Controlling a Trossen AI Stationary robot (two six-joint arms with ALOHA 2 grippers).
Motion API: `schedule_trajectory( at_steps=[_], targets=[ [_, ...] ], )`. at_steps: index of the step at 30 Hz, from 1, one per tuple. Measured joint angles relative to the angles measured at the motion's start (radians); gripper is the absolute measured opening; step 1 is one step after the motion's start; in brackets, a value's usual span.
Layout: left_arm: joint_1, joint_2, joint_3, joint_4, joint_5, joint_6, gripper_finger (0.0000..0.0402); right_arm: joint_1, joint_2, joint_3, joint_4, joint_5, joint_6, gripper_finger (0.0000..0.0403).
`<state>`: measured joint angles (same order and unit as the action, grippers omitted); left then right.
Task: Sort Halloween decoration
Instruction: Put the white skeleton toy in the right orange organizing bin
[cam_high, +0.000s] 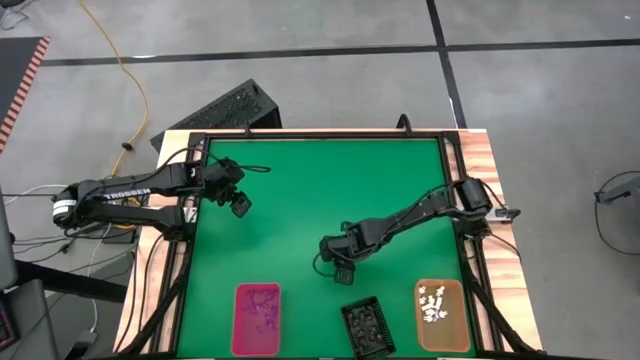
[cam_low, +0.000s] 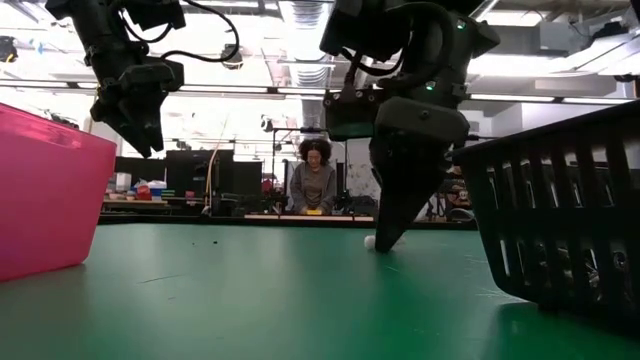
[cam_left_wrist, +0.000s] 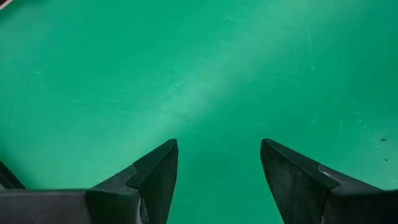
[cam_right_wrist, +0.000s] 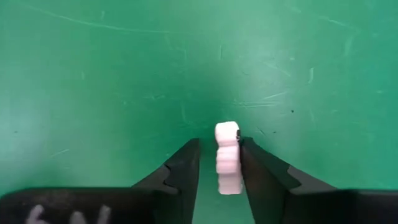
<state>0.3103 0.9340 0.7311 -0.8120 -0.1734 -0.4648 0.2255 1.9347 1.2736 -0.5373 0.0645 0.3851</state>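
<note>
A small white trinket (cam_right_wrist: 227, 158) of the Halloween decoration lies on the green mat, a little right of the table's middle. My right gripper (cam_right_wrist: 219, 168) stands low over it (cam_high: 343, 272), open, with one finger on either side of it. In the low view its fingertips (cam_low: 383, 243) reach down to the mat beside the white trinket (cam_low: 369, 241). My left gripper (cam_high: 240, 207) hangs open above the mat at the far left, with nothing between its fingers (cam_left_wrist: 219, 174). My right gripper comes from above, slanting steeply down. One finger (cam_right_wrist: 261, 174) lies against the trinket's side (cam_right_wrist: 237, 142), while a strip of green mat shows between the trinket and the other finger. The trinket lies on the mat.
Three trays stand along the near edge: a pink tray (cam_high: 257, 319) with purple pieces, a black tray (cam_high: 366, 325) with black pieces, and an orange tray (cam_high: 441, 315) with white pieces. A person stands in the room beyond the table (cam_low: 314, 185).
</note>
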Motion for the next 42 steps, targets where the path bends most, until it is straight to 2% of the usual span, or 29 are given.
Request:
schedule_trajectory(
  at_steps=[8,12,16,21,26,32,37,42],
  targets=[
    [0.000,0.000,0.000,0.000,-0.018,0.007,0.0219,-0.019,-0.006,-0.001,-0.010,-0.081,0.007,0.0045],
    [0.000,0.000,0.000,-0.001,-0.022,0.012,0.0219,-0.011,-0.034,-0.002,-0.033,-0.087,0.029,0.0045],
    [0.000,0.000,0.000,0.000,-0.022,0.014,0.0219,0.012,-0.142,-0.002,-0.073,-0.084,0.083,0.0045],
    [0.000,0.000,0.000,0.006,-0.050,0.014,0.0219,0.090,-0.330,-0.001,-0.202,0.028,0.202,0.0045],
    [0.000,0.000,0.000,0.037,-0.049,-0.005,0.0219,0.237,-0.473,-0.001,-0.439,0.081,0.454,0.0044],
    [0.000,0.000,0.000,0.070,-0.048,-0.032,0.0219,0.482,-0.542,-0.001,-0.632,0.065,0.857,0.0044],
    [0.000,0.000,0.000,0.071,-0.043,-0.054,0.0219,0.697,-0.545,-0.001,-0.701,0.052,1.165,0.0044],
    [0.000,0.000,0.000,0.071,-0.043,-0.089,0.0219,0.847,-0.514,-0.002,-0.704,0.047,1.384,0.0044]
  ],
)
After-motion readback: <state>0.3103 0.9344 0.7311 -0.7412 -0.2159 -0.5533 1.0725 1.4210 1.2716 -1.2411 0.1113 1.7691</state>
